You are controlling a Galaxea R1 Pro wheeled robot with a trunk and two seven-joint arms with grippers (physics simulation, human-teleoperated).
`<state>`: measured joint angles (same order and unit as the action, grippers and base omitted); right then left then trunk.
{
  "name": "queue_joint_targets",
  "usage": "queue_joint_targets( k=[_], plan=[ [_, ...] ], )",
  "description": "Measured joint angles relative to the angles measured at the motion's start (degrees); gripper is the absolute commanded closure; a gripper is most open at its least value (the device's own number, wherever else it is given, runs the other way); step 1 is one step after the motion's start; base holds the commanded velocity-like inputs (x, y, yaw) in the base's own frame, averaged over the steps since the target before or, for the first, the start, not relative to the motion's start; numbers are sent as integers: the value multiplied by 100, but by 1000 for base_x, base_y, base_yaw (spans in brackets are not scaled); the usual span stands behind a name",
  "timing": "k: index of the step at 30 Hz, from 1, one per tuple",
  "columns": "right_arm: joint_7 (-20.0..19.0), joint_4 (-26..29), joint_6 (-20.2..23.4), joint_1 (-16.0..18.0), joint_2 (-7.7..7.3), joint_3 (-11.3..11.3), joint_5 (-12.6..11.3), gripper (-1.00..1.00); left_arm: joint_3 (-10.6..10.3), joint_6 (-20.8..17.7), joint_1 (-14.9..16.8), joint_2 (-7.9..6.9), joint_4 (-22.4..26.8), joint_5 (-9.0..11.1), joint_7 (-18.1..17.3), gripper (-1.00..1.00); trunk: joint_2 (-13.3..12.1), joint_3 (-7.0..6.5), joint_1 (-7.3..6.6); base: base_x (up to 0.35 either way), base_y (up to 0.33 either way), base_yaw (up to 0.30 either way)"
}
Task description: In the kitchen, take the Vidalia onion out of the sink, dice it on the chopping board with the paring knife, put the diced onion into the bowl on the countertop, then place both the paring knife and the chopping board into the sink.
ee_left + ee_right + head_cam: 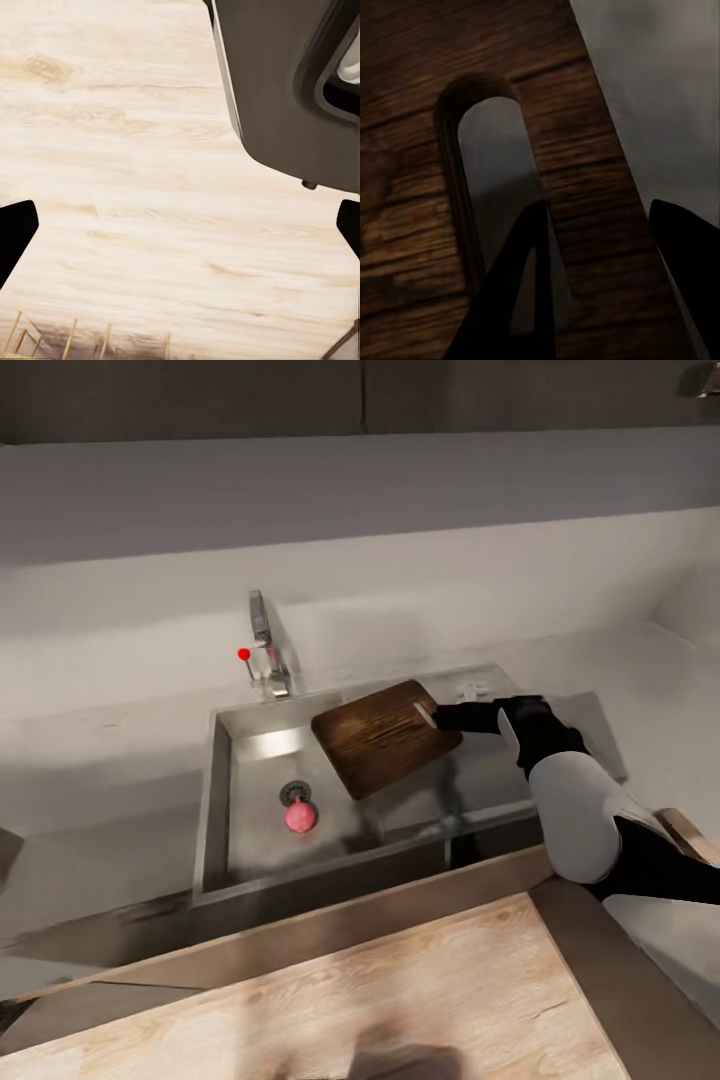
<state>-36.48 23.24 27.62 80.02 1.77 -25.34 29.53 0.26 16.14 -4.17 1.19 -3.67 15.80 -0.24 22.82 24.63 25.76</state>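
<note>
The dark brown chopping board (385, 737) hangs tilted over the grey sink (212, 800), above the right side of the basin. My right gripper (432, 716) is shut on its right-hand end. In the right wrist view one finger (521, 300) passes through the handle slot of the chopping board (420, 187) and the other sits at the board's outer edge. The pinkish Vidalia onion (300, 816) lies on the basin floor beside the round drain. My left gripper (180, 225) is open above the pale wood floor. The paring knife and the bowl are out of view.
A chrome tap (264, 645) with a red knob stands behind the basin. The grey countertop (100, 750) runs left and right of the sink, with a flat drainboard (590, 720) under my right arm. Part of my dark base (285, 82) shows in the left wrist view.
</note>
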Motion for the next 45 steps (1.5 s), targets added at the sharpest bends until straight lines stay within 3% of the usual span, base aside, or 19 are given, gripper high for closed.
queue_joint_targets(
  k=[12, 31, 45],
  plan=[
    [60, -7, 1, 0, -25, -15, 7, 100, 0, 1, 0, -5, 4, 0, 0, -100, 0, 38, 0, -74, 278, 152],
    [58, -23, 11, 0, -3, -15, -21, 100, 0, 3, 1, -2, 1, -4, 0, -100, 1, -39, 0, -77, 278, -114],
    [117, -69, 3, 0, 12, -6, -12, 100, 0, 4, 0, -5, 8, -5, 0, -100, 0, 2, -1, -51, 278, 169]
  ],
)
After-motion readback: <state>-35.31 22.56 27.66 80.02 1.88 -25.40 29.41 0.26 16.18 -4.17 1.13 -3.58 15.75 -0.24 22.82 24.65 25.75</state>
